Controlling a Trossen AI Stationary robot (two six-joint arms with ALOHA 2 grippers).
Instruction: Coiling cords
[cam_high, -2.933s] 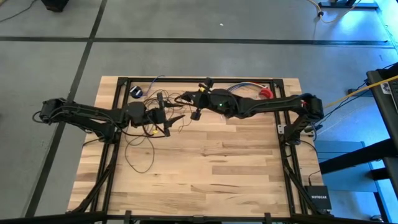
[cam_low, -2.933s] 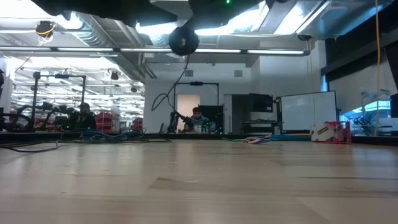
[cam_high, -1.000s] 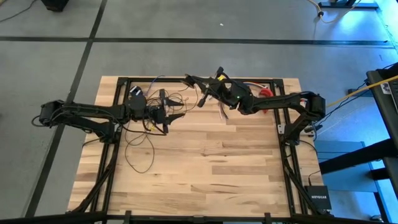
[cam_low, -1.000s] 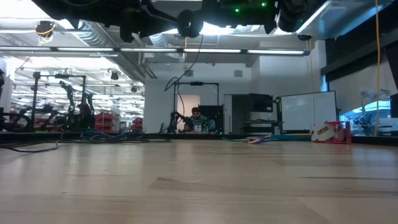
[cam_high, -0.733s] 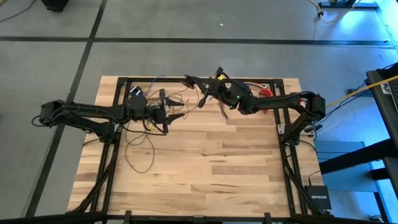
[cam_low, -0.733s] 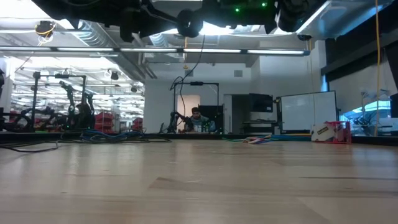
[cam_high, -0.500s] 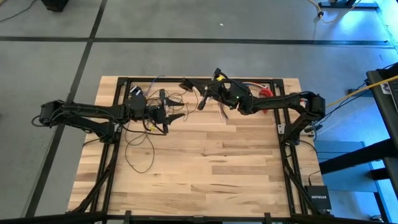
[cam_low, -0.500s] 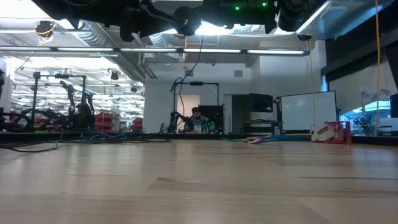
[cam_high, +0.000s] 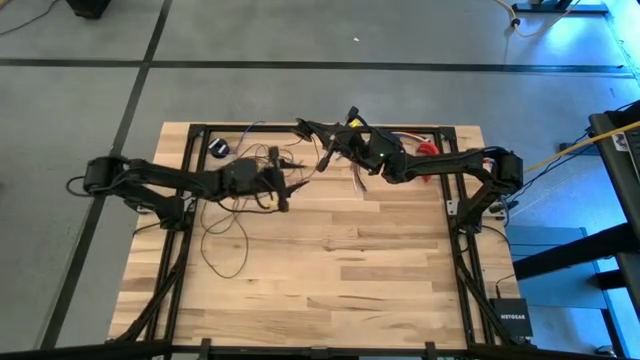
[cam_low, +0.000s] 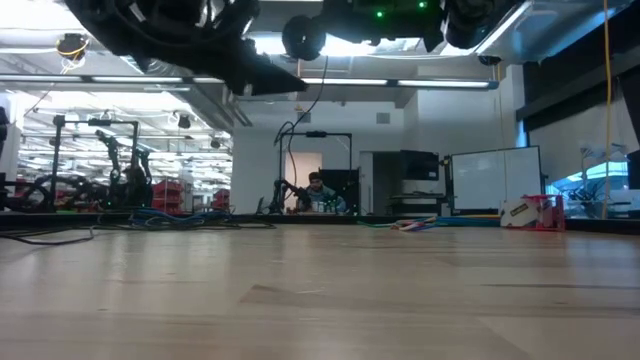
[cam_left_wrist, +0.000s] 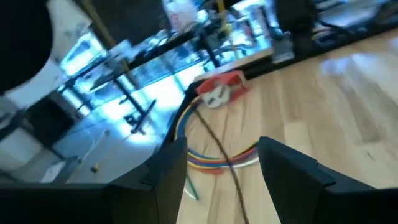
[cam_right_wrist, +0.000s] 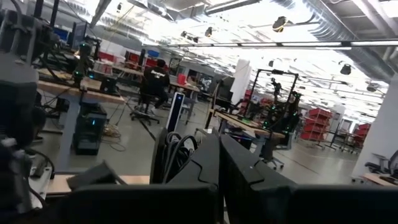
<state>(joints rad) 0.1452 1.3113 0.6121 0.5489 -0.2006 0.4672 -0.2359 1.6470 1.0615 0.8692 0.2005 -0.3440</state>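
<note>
Gaping left gripper (cam_left_wrist: 221, 171) (empty), right gripper (cam_high: 305, 127) pinching cords (cam_high: 225, 235)

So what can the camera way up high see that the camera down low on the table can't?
Only the high view shows the small black round puck and the open left gripper facing the shut right gripper.

Only the low view shows the room behind, with a seated person and a whiteboard.

Both show the tabletop and both dark arms.
</note>
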